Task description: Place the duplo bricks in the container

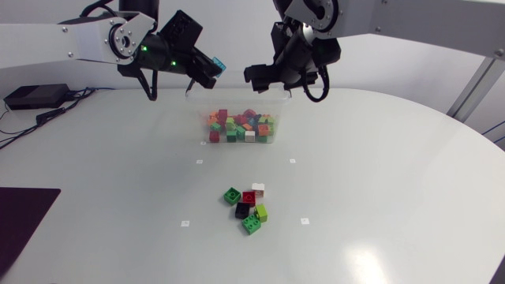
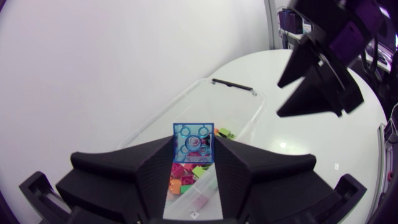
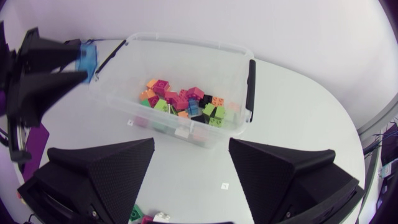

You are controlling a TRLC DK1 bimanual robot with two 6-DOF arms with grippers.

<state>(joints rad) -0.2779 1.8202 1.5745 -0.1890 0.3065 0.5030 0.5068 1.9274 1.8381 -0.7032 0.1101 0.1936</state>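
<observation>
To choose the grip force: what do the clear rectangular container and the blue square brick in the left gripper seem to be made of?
The clear rectangular container looks like glossy plastic: the coloured bricks show through its walls. The blue square brick seems to be translucent hard plastic, probably moulded: it has round studs and a see-through tint.

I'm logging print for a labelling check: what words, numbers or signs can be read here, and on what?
None can be read. The clear container, the blue brick in the left end effector and the loose bricks show no print.
The small white markers on the table are too small to tell.
</observation>
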